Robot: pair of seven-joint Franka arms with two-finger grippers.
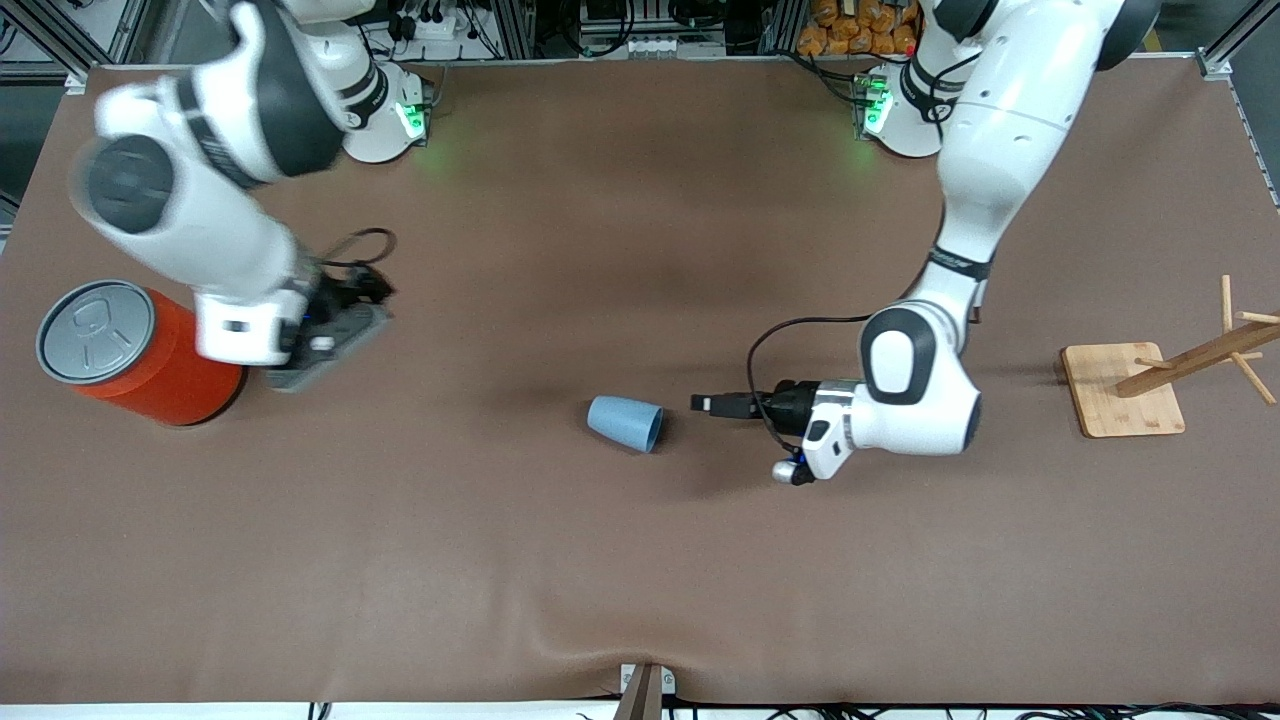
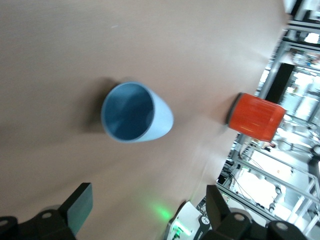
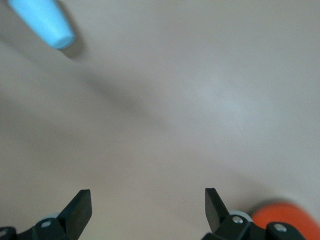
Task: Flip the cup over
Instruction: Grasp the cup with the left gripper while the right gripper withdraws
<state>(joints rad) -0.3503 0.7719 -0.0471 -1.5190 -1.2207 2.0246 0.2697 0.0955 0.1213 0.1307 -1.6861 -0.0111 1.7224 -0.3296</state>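
Observation:
The light-blue cup [image 1: 625, 422] lies on its side mid-table, its mouth turned toward the left arm's end. In the left wrist view the cup [image 2: 135, 112] shows its darker blue inside. My left gripper [image 1: 708, 404] is tilted and well above the table, a short gap from the cup's mouth and not touching it. It is open and empty in the left wrist view [image 2: 148, 210]. My right gripper [image 1: 325, 345] hangs beside the orange can at the right arm's end. It is open and empty in the right wrist view [image 3: 147, 202], where the cup [image 3: 42, 22] shows far off.
A large orange can with a grey lid [image 1: 135, 350] stands at the right arm's end; it also shows in the left wrist view [image 2: 257, 116] and the right wrist view [image 3: 282, 217]. A wooden rack on a square base [image 1: 1125, 390] stands at the left arm's end.

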